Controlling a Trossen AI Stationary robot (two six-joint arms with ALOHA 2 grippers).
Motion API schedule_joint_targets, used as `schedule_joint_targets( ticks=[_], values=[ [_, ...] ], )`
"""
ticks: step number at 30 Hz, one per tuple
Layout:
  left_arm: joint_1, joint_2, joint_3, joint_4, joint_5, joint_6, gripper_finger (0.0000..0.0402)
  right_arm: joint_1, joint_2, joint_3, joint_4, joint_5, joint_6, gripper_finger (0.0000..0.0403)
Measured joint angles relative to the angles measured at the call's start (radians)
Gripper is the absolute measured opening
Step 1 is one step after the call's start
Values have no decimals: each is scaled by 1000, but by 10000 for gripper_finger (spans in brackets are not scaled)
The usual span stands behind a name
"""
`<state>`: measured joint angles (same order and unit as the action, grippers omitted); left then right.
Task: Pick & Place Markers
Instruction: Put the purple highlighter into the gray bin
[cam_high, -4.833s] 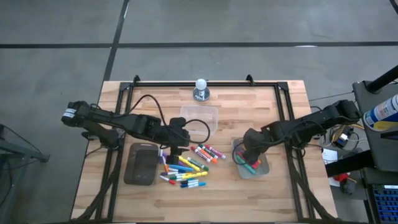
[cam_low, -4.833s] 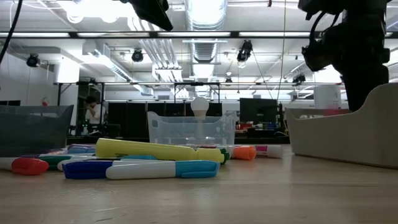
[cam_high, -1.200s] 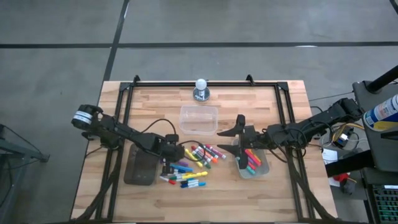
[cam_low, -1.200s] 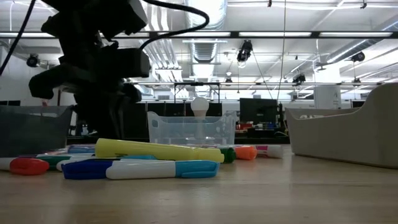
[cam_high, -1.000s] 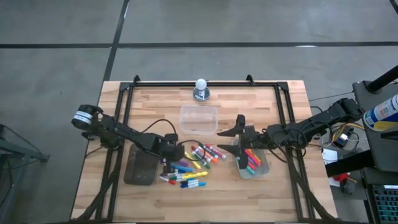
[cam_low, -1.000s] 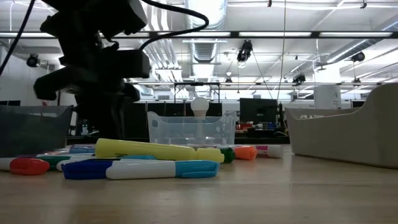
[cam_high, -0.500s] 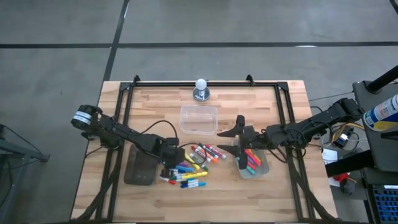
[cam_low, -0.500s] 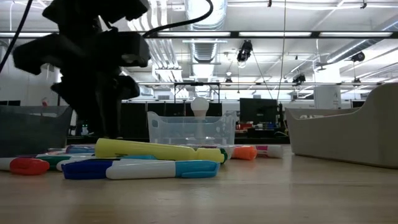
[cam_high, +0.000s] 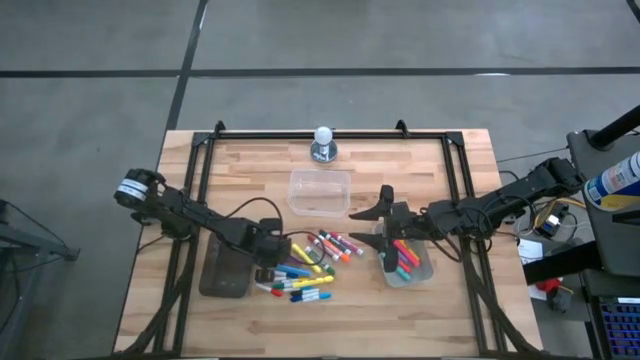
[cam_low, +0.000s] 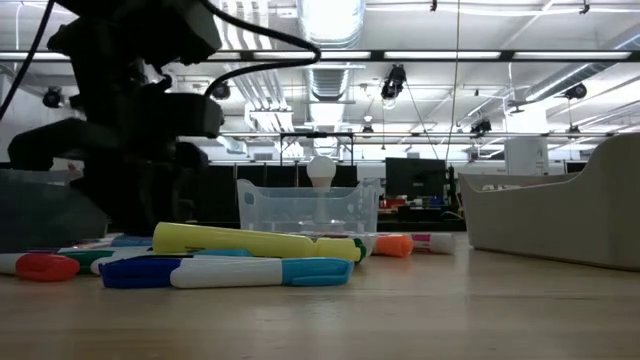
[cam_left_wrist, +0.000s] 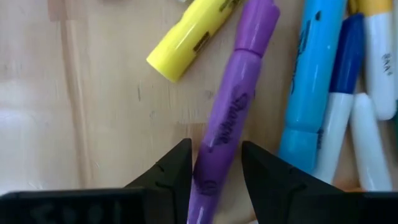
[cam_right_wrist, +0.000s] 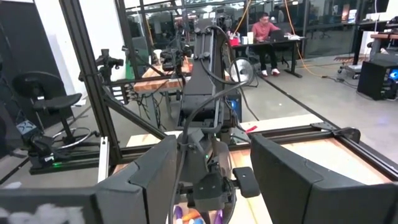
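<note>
Loose markers (cam_high: 305, 265) in mixed colours lie in a heap on the wooden table, left of centre. My left gripper (cam_high: 268, 262) points steeply down at the heap's left side. It is open, with one finger on each side of a purple marker (cam_left_wrist: 227, 118) that lies flat on the table. More markers lie in a small tub (cam_high: 405, 262) at the right. My right gripper (cam_high: 368, 224) hangs open and level above that tub's left side, holding nothing. My left gripper comes from above with its fingers (cam_left_wrist: 180, 165) across the purple marker, near the end of its body (cam_left_wrist: 208, 177). The marker nearly fills the gap and lies on the table. Whether the fingers touch it I cannot tell.
A dark grey flat tray (cam_high: 225, 268) lies just left of the heap. A clear tub (cam_high: 320, 190) stands behind the heap. A bulb-shaped object (cam_high: 322, 143) stands at the far edge. Yellow (cam_left_wrist: 189, 37) and blue (cam_left_wrist: 311, 81) markers lie close beside the purple one.
My left gripper has shifted a little toward the table's left edge and sunk onto the heap's left side. My right gripper has risen out of the tub and opened, and the markers have kept still.
</note>
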<state>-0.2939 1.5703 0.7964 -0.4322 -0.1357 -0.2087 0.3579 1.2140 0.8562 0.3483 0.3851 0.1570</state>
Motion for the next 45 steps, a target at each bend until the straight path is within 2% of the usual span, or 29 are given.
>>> schedule_joint_targets(
  ticks=[9,16,24,32,37,45],
  values=[
    [16,-2,-32,63,-13,8,123,0,0,0,1,0,0,199],
    [19,0,-33,90,-42,51,47,0,0,0,1,0,0,199],
    [41,2,-25,118,-58,84,47,0,0,0,0,0,-1,199],
    [40,-13,78,89,-52,109,47,0,0,0,0,0,-77,199],
    [39,-60,153,90,-46,147,47,0,-1,0,-14,-1,-188,199],
    [37,-180,253,96,-29,183,47,0,-1,0,-33,-1,-231,199]
  ],
)
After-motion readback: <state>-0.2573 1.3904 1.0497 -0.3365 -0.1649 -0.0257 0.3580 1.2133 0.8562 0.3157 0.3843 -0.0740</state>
